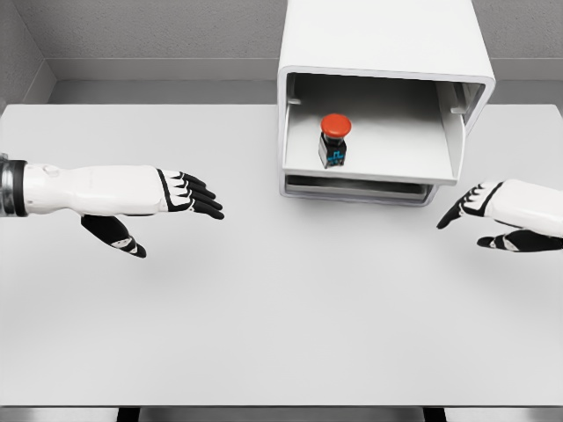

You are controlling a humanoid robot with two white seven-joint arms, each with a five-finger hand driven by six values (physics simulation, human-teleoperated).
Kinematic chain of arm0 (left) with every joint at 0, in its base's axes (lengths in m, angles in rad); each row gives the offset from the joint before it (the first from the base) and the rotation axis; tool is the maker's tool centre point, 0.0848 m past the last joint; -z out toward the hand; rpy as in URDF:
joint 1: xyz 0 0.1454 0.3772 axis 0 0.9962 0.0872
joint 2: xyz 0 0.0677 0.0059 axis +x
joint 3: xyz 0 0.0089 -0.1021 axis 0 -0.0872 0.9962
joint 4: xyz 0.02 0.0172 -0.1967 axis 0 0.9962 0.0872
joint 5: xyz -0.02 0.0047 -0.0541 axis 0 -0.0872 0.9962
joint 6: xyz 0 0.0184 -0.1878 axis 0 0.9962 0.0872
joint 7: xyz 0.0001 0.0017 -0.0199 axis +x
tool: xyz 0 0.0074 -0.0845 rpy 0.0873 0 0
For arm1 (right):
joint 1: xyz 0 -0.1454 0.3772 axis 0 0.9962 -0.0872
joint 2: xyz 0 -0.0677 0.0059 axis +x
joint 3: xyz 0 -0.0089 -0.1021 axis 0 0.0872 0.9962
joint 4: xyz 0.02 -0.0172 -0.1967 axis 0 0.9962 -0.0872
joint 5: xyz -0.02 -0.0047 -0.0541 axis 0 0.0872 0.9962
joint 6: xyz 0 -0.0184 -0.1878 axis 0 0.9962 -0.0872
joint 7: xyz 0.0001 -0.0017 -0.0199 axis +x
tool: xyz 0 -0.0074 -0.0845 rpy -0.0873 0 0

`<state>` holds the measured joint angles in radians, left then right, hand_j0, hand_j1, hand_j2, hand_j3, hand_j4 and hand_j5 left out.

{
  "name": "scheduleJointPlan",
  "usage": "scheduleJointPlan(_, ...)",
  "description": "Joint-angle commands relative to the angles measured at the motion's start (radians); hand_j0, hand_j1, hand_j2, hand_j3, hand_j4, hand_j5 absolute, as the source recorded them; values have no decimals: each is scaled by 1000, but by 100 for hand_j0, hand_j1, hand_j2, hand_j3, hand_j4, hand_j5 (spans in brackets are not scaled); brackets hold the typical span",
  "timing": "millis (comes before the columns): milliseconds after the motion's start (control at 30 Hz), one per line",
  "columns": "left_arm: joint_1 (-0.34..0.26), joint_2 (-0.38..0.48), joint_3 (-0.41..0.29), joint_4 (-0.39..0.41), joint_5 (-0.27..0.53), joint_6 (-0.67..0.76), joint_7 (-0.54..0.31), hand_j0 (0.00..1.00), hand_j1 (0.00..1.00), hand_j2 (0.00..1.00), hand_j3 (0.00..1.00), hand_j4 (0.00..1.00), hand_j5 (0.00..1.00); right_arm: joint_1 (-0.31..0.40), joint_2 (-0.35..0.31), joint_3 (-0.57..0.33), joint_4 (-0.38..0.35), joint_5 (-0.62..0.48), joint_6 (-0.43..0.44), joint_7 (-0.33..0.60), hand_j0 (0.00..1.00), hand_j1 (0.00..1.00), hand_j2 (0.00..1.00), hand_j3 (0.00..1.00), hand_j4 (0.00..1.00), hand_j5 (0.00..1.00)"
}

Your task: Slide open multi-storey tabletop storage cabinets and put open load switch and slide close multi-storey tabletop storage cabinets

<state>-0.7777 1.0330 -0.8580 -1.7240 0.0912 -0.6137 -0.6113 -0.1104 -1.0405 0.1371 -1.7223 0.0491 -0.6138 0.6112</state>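
A white tabletop storage cabinet (384, 53) stands at the back right of the table. Its upper drawer (369, 167) is slid out toward me. Inside the drawer a load switch (334, 141) with a red round cap and a black body stands upright. My left hand (189, 195) hovers over the table at the left, fingers extended and holding nothing, well away from the cabinet. My right hand (475, 211) is at the right edge, just in front of and below the drawer's right corner, fingers relaxed and holding nothing.
The white table (281, 316) spreads across the view, with its front edge near the bottom. A grey wall runs behind the cabinet. A second, lower drawer (352, 187) shows as a thin slot beneath the slid-out one.
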Motion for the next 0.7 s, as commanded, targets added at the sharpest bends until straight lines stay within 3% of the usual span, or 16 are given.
scheduleJointPlan(0,0,1,1,0,7,3,0,100,100,100,100,100,100,-2,-3,10,-37,-1,3,0,71,71,71,71,71,71)
scheduleJointPlan(667,3,1,1,0,7,3,0,100,100,100,100,100,100,-196,17,207,-25,2,3,0,71,71,71,71,71,71)
